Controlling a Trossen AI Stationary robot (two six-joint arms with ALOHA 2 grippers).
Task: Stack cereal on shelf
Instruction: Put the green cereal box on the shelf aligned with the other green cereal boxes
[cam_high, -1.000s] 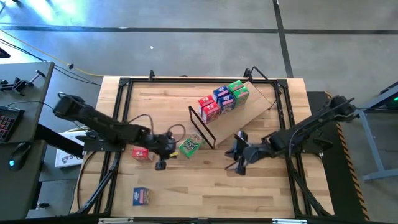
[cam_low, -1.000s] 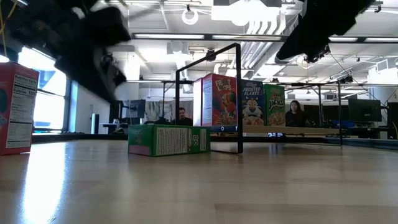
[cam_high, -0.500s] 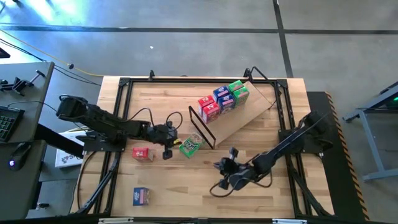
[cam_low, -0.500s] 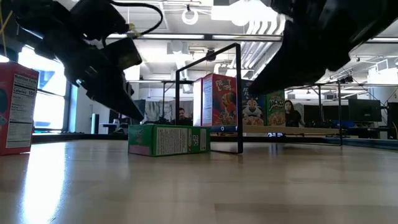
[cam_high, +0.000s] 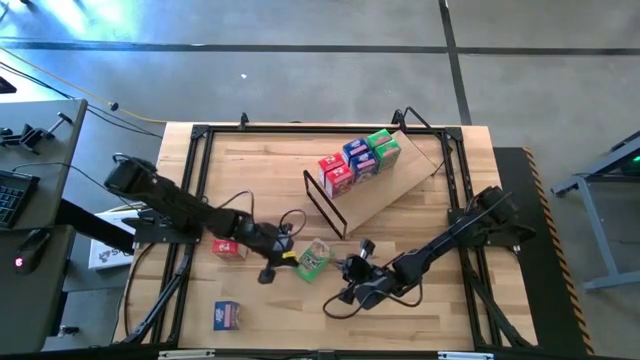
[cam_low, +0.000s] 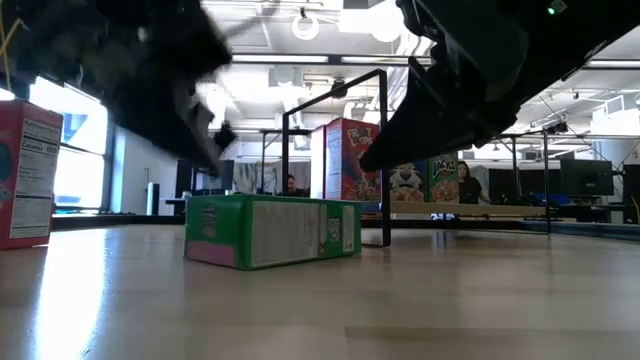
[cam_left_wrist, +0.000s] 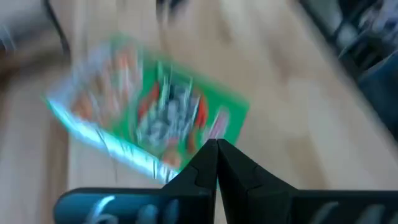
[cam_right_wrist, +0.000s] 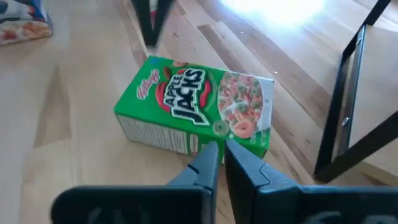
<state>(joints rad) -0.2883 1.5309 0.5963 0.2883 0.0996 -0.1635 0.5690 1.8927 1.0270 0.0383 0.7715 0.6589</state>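
while a green box lies flat on the table just in front of the shelf's low end, both grippers close in on it; the left gripper sits just beside the green box on its left, fingers clenched together and grasping nothing; the right gripper hangs near the same box on its right, fingers nearly closed and empty. six boxes stand in pairs on the shelf, behind the green box; a red box lies left of it, and a blue box sits well apart toward the table's front left.
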